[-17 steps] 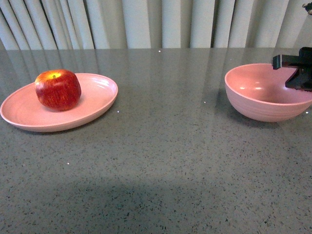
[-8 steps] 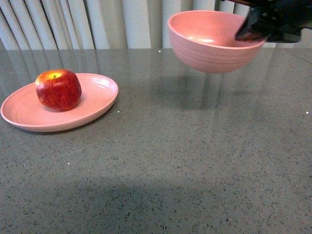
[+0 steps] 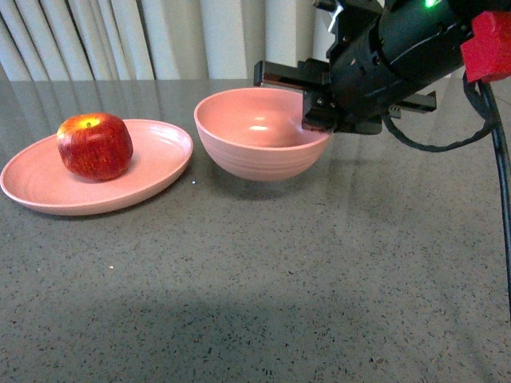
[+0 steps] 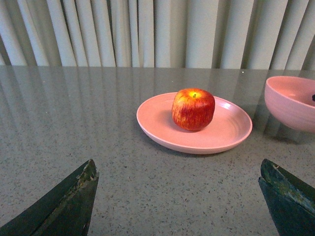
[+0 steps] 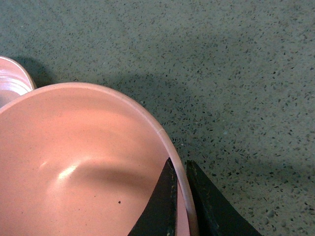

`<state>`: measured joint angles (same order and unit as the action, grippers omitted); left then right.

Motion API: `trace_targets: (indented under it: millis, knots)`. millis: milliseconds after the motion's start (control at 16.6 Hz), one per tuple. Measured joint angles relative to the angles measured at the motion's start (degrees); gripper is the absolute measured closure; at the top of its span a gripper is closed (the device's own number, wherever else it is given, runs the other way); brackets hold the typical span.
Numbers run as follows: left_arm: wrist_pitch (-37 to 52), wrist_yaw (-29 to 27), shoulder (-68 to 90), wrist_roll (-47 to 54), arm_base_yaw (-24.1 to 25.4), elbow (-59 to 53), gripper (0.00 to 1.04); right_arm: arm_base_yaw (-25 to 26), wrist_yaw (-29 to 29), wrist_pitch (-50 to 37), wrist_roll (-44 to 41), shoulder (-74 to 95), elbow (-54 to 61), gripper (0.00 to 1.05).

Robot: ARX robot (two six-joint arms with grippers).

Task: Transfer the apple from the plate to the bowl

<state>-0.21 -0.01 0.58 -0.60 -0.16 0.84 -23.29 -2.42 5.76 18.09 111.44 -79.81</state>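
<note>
The apple (image 3: 95,146), round and red with fine streaks and a yellow patch at its stem dip, sits on the plate (image 3: 48,191), near its middle. The plate is wide, shallow, matte pale pink with a low rim. The bowl (image 3: 255,144) is the same matte pink, deep and round, with faint ridges outside and a soft glint inside. It stands just right of the plate, close but apart; whether its base touches the surface (image 3: 263,287) I cannot tell. The right pincer (image 3: 315,120) is closed on the bowl's right rim. In the right wrist view its dark fingers (image 5: 160,206) pinch the thin rim of the bowl (image 5: 74,162), one inside and one outside. The arm (image 3: 399,48) above is black with a red part and a looping black cable (image 3: 495,136). The left pincer (image 4: 177,206) is spread wide and holds nothing. Its worn dark fingers (image 4: 64,206) frame the apple (image 4: 193,109) and plate (image 4: 157,123) from well back, with the bowl (image 4: 290,103) at the edge of that view. The surface is grey-green, speckled like stone and matte, with the pale pleated curtain (image 3: 160,40) behind. Half a second ago the bowl hung high in the air and further right; now it is low beside the plate. Apple and plate have not shifted.
</note>
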Motion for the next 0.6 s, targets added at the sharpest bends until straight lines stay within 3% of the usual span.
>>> trace_targets:
  millis: [603]
  knots:
    - [0.0,0.0,0.0,0.0,0.0,0.0,0.07,-1.86,2.73,0.39,0.42,2.89,-0.39,1.01]
